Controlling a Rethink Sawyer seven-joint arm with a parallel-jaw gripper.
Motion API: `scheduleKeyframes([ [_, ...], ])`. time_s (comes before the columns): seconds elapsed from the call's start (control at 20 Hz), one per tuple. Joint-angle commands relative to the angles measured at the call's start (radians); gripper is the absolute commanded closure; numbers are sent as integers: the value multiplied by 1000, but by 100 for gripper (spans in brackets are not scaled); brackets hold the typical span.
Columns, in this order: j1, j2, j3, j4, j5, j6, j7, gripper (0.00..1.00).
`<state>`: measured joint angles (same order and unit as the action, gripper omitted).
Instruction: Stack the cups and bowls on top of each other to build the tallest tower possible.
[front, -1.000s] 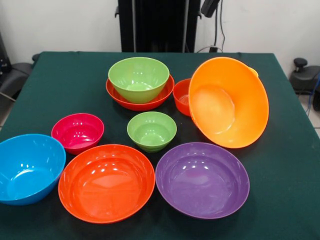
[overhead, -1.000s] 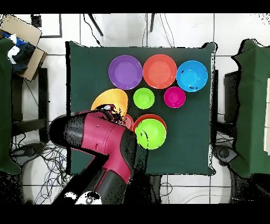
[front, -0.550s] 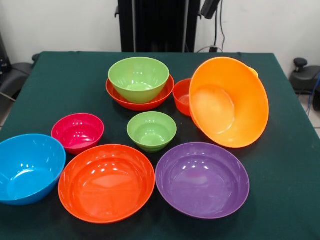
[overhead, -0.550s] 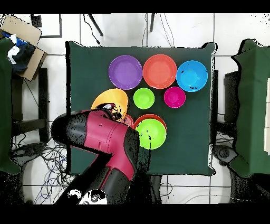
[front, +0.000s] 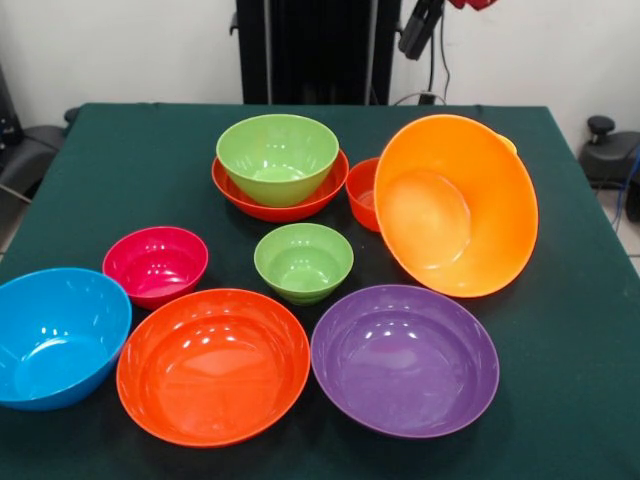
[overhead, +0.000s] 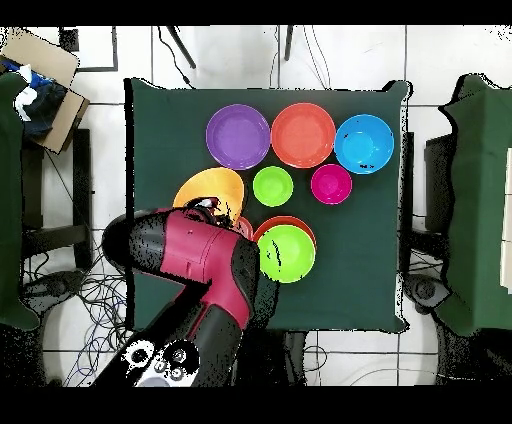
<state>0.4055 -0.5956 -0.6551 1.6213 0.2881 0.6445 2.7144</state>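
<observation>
Compared with a second ago, the bowls lay as they had; only my arm (overhead: 195, 265) had shifted slightly in the overhead view, and a red part of it (front: 470, 4) now showed at the top edge of the front view. My pincer was hidden under the arm's bulk in the overhead view, so I could not tell how wide it stood or whether it held anything.

The medium lime green bowl (front: 277, 158) sat nested in the wide red-orange bowl (front: 228, 182) at the far middle of the table. The large orange bowl (front: 457, 205) stood steeply tilted on its edge, its mouth facing the camera, just beside the small red-orange bowl (front: 364, 192). A sliver of yellow-orange cup (front: 509, 145) showed behind its rim. The small lime green bowl (front: 303, 262), magenta bowl (front: 155, 265), blue bowl (front: 58, 335), second red-orange bowl (front: 213, 365) and purple bowl (front: 405, 358) stood singly nearer the camera.

The surface was a dark green cloth (front: 120, 160) over a square table. Around it: tiled floor (overhead: 340, 55), loose cables (overhead: 100, 295), a cardboard box (overhead: 40, 55).
</observation>
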Motion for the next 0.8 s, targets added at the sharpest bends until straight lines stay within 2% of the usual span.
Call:
scheduleKeyframes([
  [0.05,21,90,114,22,-63,-49,60,100],
  [0.3,12,77,114,39,-72,-59,30,100],
  [0.45,8,41,108,58,-90,-35,-10,100],
  [0.6,-21,-4,121,99,-117,-79,-70,100],
  [0.8,-99,-56,190,179,-152,-213,-125,100],
])
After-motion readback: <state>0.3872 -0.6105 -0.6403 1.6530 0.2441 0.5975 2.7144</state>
